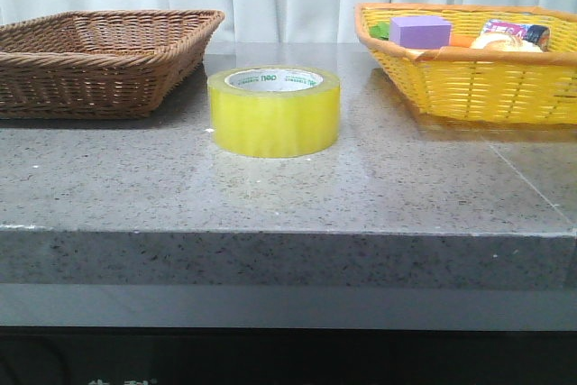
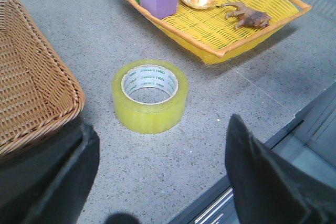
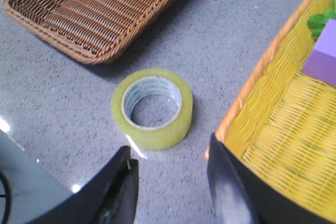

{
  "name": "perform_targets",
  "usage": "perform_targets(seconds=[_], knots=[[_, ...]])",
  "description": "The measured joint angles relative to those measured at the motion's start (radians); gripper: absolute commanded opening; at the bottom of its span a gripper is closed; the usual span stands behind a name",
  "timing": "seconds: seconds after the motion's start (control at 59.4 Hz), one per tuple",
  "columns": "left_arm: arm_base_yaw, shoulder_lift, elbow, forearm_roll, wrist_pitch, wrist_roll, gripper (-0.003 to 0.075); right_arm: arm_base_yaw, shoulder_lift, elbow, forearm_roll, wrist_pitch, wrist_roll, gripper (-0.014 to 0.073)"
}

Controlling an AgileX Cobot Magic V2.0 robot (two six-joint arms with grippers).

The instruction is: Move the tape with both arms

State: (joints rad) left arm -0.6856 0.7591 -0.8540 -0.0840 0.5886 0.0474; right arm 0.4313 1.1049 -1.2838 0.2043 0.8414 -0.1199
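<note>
The tape (image 1: pixel 274 110), a wide yellow translucent roll with a white core and green lettering, lies flat on the grey stone table between two baskets. It also shows in the left wrist view (image 2: pixel 150 95) and in the right wrist view (image 3: pixel 152 108). My left gripper (image 2: pixel 160 153) is open and empty, above the table's front edge, short of the tape. My right gripper (image 3: pixel 170 153) is open and empty, high above the table, well short of the tape and the yellow basket. Neither gripper shows in the front view.
A brown wicker basket (image 1: pixel 99 56) stands at the back left, with nothing seen in it. A yellow basket (image 1: pixel 478 69) at the back right holds a purple block (image 1: pixel 419 30) and other small items. The table's front edge (image 1: pixel 288 233) is near.
</note>
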Motion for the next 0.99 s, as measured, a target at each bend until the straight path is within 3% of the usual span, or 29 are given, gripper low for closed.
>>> perform_targets(seconds=[0.438, 0.993], knots=[[0.000, 0.000, 0.000, 0.000, -0.002, 0.000, 0.0493, 0.000, -0.299, 0.278, 0.000, -0.003, 0.001, 0.0350], [0.000, 0.000, 0.000, 0.000, 0.005, 0.000, 0.0493, 0.000, -0.333, 0.305, 0.000, -0.005, 0.003, 0.0350]])
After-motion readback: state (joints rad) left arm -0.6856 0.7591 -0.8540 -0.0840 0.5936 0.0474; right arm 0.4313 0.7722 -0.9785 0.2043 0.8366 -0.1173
